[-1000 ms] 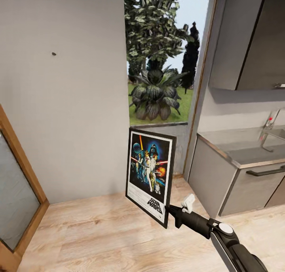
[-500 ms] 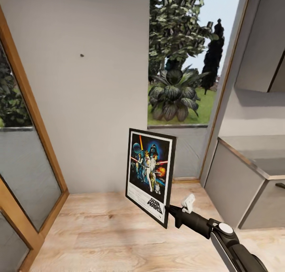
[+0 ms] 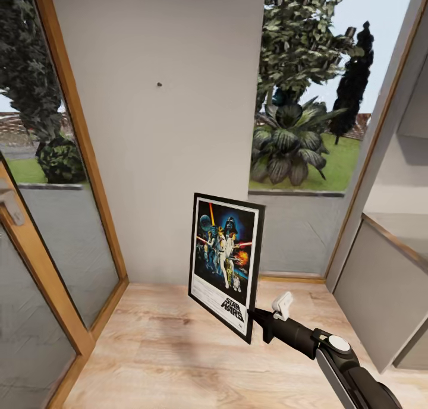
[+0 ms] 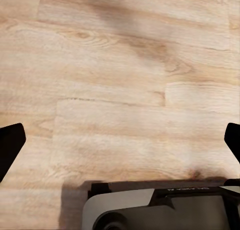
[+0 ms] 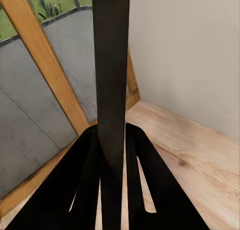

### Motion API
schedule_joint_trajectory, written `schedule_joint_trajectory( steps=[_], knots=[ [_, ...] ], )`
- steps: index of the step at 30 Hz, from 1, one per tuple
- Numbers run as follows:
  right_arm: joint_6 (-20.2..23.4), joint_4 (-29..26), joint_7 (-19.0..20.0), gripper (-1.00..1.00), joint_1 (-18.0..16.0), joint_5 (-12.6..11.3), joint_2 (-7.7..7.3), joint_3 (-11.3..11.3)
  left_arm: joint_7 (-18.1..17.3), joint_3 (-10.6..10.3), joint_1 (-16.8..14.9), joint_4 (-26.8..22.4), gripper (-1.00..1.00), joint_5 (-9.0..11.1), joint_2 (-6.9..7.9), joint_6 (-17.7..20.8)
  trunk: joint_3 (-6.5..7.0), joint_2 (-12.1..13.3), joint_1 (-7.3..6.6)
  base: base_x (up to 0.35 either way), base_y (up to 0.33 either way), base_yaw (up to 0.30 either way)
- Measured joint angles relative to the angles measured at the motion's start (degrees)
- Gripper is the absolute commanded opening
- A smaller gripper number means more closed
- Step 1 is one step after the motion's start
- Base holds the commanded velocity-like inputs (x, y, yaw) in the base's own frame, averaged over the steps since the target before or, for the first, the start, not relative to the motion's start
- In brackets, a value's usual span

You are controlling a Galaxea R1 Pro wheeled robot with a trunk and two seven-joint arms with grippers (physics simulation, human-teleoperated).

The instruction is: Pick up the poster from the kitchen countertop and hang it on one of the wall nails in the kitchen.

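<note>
My right end effector (image 3: 257,321), lower right of centre in the head view, is clamped on the poster's (image 3: 226,261) bottom corner; its long axis stands upright. My left end effector (image 4: 120,145) hangs spread wide, holding nothing, over the wooden floor (image 4: 120,79). Farther off, the wall nail (image 3: 159,85) sits up and left of the poster.

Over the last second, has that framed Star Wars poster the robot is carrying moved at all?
Yes. The black-framed Star Wars poster, clamped in the right gripper, swung leftward with the turning robot: the small dark wall nail, earlier far to its left, now sits nearly above it.
</note>
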Motion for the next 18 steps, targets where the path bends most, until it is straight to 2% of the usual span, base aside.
schedule_joint_trajectory(
  steps=[13, 18],
  knots=[
    [-0.21, 0.02, 0.00, -1.00, 0.00, -0.08, 0.00, 0.00, -0.14, 0.00, 0.00, 0.00, 1.00, 0.00, -0.01, 0.00, 0.00, 0.00, 0.00, 0.095, 0.283, 0.011],
    [-0.01, 0.01, 0.14, -1.00, 0.00, -0.09, 0.00, 0.00, -0.08, -0.02, -0.01, 0.02, 1.00, 0.00, -0.01, -0.06, 0.00, 0.00, 0.01, 0.016, 0.085, 0.000]
  ],
)
